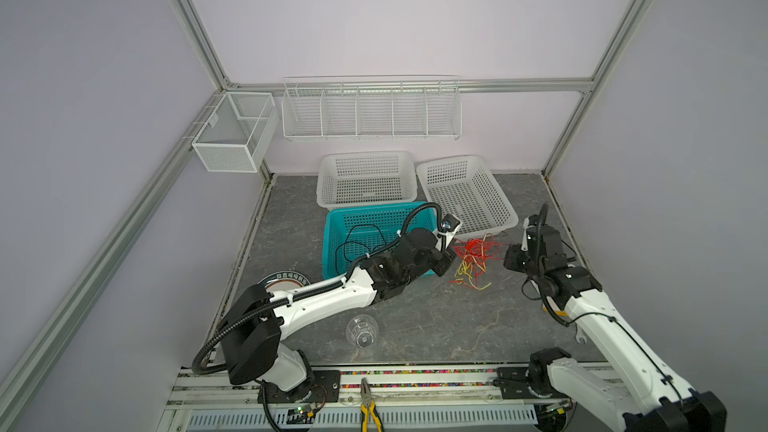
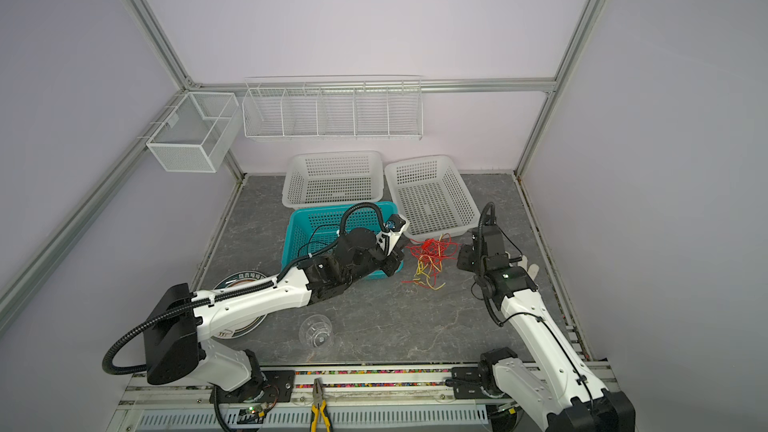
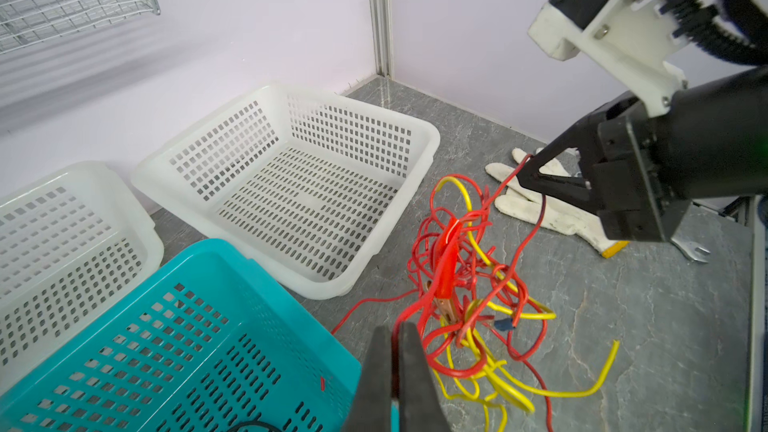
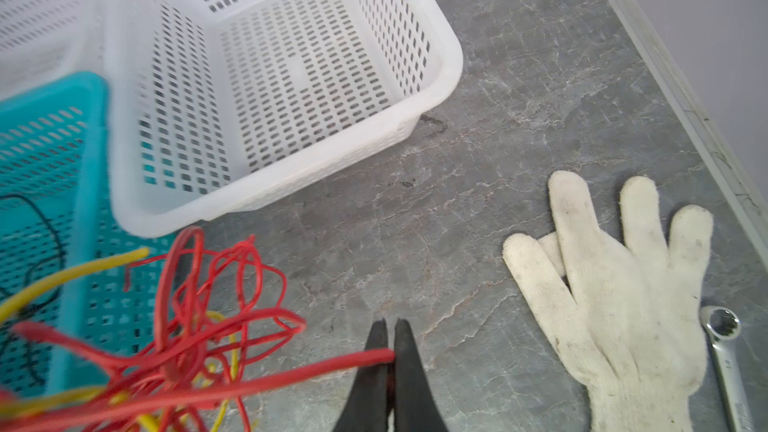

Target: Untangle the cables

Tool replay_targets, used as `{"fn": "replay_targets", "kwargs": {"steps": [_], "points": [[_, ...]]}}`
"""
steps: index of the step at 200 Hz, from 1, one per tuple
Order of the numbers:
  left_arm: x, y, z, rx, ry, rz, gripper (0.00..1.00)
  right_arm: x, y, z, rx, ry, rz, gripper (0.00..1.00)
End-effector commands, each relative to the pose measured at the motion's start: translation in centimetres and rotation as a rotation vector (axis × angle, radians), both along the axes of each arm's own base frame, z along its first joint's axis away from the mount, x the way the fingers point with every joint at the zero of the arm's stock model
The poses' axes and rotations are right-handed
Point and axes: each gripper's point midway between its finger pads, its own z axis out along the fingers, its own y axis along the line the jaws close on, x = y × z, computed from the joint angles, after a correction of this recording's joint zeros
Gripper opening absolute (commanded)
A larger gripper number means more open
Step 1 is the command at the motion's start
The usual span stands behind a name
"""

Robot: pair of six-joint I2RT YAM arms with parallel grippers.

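A tangle of red and yellow cables (image 1: 473, 257) (image 2: 430, 259) lies on the grey table between my two grippers, just right of the teal basket (image 1: 332, 243). In the left wrist view the tangle (image 3: 465, 284) holds a red-sleeved clip. My left gripper (image 3: 395, 326) (image 1: 449, 257) is shut on a red strand at the tangle's left edge. My right gripper (image 4: 390, 322) (image 1: 508, 259) is shut on another red strand, pulled out to the right. A thin black cable (image 1: 357, 238) lies loose inside the teal basket.
Two white baskets (image 1: 368, 178) (image 1: 469, 193) stand behind the tangle. A white glove (image 4: 615, 292) and a wrench (image 4: 725, 351) lie at the right edge. A clear glass (image 1: 361, 330), a plate (image 1: 284, 278) and yellow-handled pliers (image 1: 368, 405) are nearer the front. Wire racks (image 1: 370, 112) hang on the back wall.
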Motion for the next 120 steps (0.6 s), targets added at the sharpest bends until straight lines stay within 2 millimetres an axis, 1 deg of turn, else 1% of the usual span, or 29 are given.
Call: {"fn": "replay_targets", "kwargs": {"steps": [1,12,27,48,60,75,92,120], "points": [[-0.2,-0.7,1.4,-0.031,-0.041,-0.017,0.0,-0.3,3.4,2.6,0.118,-0.107,0.19,0.06],[-0.2,-1.2,0.8,-0.011,-0.032,-0.023,0.0,-0.7,5.0,4.4,0.171,-0.158,0.27,0.06],[-0.3,-1.8,0.1,0.003,-0.017,-0.038,0.0,-1.5,6.5,6.4,0.221,-0.214,0.359,0.06],[-0.3,-2.3,-0.5,-0.001,-0.004,-0.053,0.0,-2.4,7.8,8.4,0.266,-0.276,0.436,0.06],[-0.5,-2.6,-0.7,-0.004,0.004,-0.065,0.0,-2.6,8.0,9.1,0.274,-0.303,0.451,0.06],[-0.9,-2.9,-1.0,-0.01,0.017,-0.085,0.0,-2.5,8.0,9.1,0.272,-0.311,0.445,0.07],[-0.9,-2.9,-1.0,-0.018,0.022,-0.088,0.0,-2.1,7.9,8.6,0.257,-0.291,0.439,0.09],[-0.4,-2.4,-0.6,-0.02,0.008,-0.05,0.0,-1.2,6.6,5.9,0.201,-0.201,0.351,0.08]]}}
